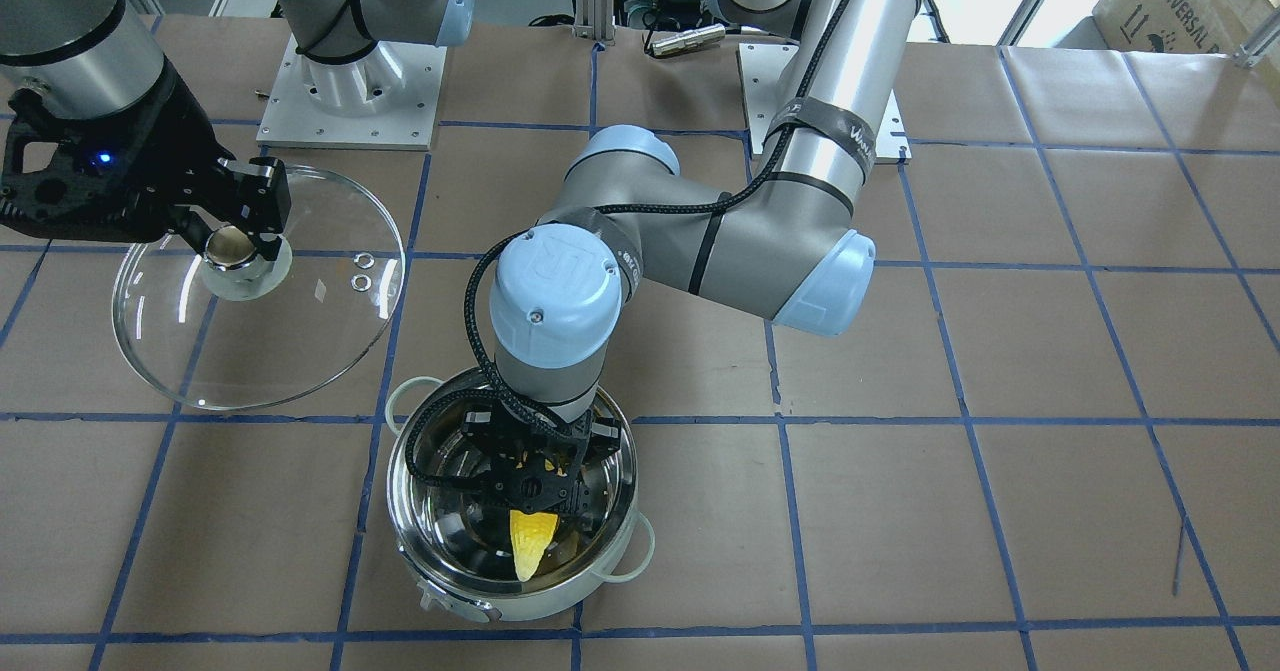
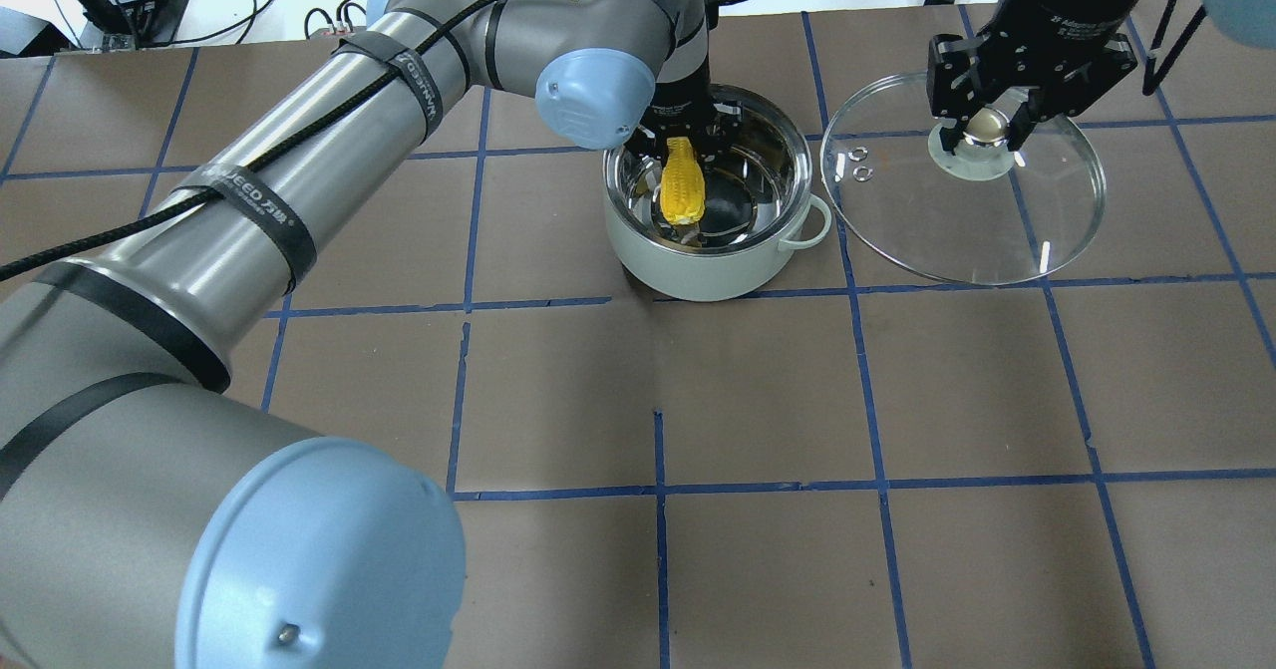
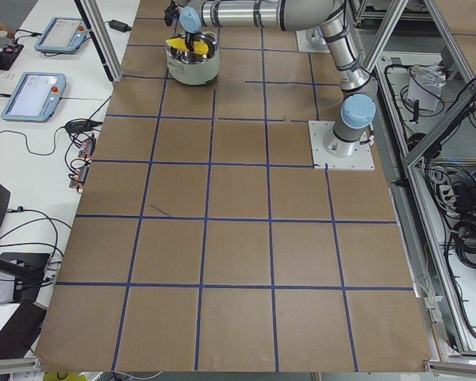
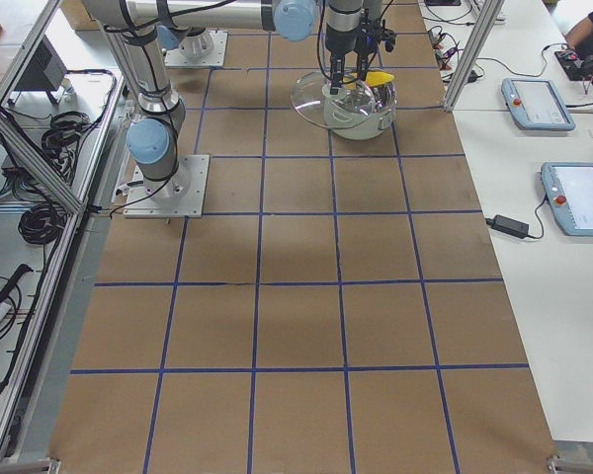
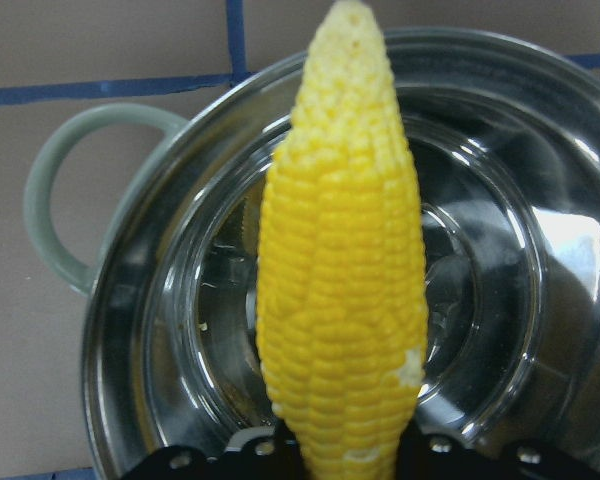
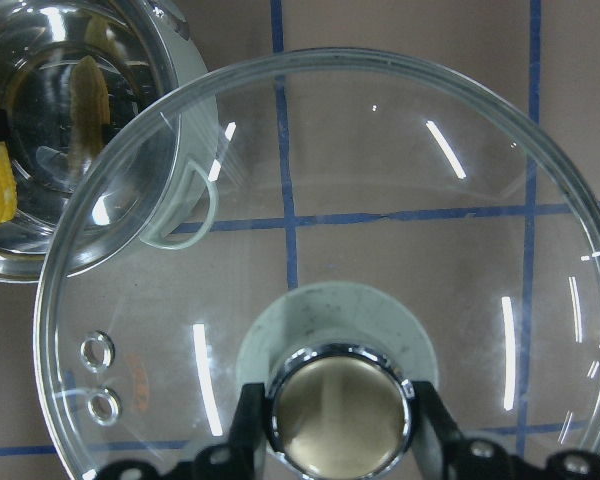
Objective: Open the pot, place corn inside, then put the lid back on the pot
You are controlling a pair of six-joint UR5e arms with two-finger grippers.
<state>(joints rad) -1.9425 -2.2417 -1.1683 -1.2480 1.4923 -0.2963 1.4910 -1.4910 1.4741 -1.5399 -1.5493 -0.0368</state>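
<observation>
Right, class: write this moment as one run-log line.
left gripper: letting go of corn, over open pot | right gripper: shut on lid knob, beside pot | corn being released, lid off

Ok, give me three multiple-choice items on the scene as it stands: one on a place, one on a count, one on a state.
1. Where is the corn relative to the pot?
A) lying beside it
B) being let go at its opening by the left gripper
C) under it

2. How many vent rings has the lid?
A) one
B) four
C) two

3. The right gripper is:
A) shut on the lid's knob
B) open, clear of the lid
C) out of view

Answers:
1 B: the left wrist view shows the cob above the pot's bottom.
2 C: two small rings sit side by side near the rim.
3 A: its fingers clamp both sides of the knob.
</observation>
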